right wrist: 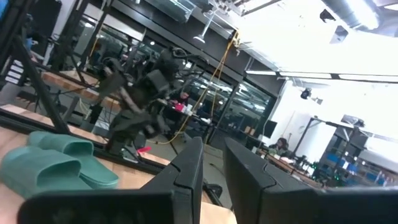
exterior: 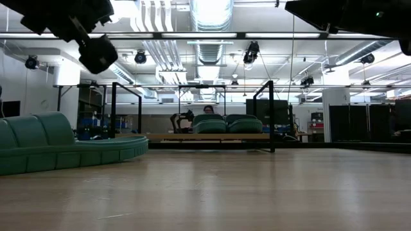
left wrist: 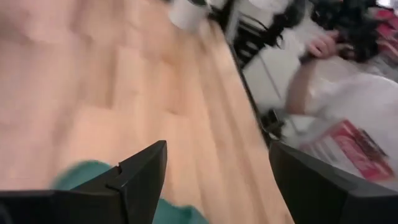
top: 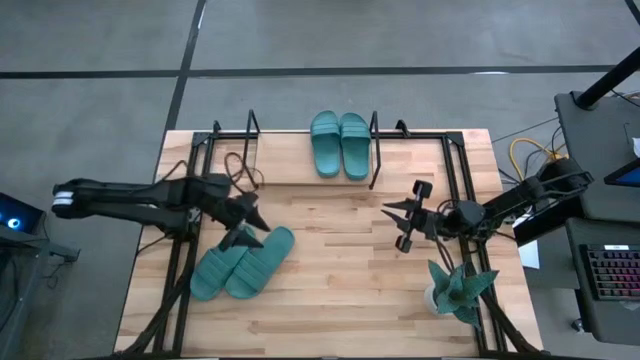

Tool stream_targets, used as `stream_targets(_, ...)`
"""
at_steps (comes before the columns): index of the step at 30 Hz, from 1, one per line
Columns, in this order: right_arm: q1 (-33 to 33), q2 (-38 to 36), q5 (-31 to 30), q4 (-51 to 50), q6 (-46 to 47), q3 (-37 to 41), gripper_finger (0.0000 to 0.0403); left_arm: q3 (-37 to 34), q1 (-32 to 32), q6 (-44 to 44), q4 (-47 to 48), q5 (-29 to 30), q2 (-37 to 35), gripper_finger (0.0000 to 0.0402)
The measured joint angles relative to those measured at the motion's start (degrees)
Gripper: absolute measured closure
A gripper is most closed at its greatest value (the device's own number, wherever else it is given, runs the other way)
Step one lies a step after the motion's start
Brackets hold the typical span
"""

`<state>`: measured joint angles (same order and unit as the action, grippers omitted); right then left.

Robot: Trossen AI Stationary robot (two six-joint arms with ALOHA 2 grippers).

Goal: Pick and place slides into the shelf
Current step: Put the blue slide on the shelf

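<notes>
2 slides (exterior: 61, 144) lie nearest the low camera, side by side on the table (top: 340, 290) near its front-left part; in the high view the same pair (top: 240, 263) lies angled, toes toward the left edge. The left gripper (top: 248, 225) hangs well above that pair's heel end, fingers spread wide w/ nothing between them; the left wrist view shows its 2 dark fingers (left wrist: 140, 177) well apart over bare wood, a bit of teal slide (left wrist: 84, 174) at the edge. The other 2 slides (top: 339, 144) sit together on the shelf (top: 300, 160) at the table's back, approx. mid-shelf. The right gripper (top: 402, 226) waits over the table's right-center, apart from all slides, fingers open a narrow gap. A teal spiky plant (top: 460, 288) stands at the front-right corner.
</notes>
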<state>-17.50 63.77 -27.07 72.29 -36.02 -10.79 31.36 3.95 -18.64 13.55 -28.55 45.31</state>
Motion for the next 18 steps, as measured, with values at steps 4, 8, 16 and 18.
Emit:
stream_targets(4, 0.65, 0.02, 0.0, -0.02, 0.38, 0.0, 0.0349, 0.02, 0.0, -0.56, 1.41, -1.68, 4.79, 0.0133)
stream_targets(8, 0.65, 0.02, 0.0, -0.04, 0.45, 0.0, 0.0349, 0.02, -0.12, -0.61, 2.89, -3.68, 8.91, 0.0133)
stream_targets(16, 0.65, 0.02, 0.0, -0.11, 1.04, 0.0, 0.0349, 0.02, -2.31, -5.05, 3.52, -13.33, 14.97, 0.0134)
stream_targets(18, 0.65, 0.03, 0.0, -0.13, 1.06, 0.0, 0.0349, 0.02, -3.1, -5.02, 3.5, -13.38, 15.93, 0.0135)
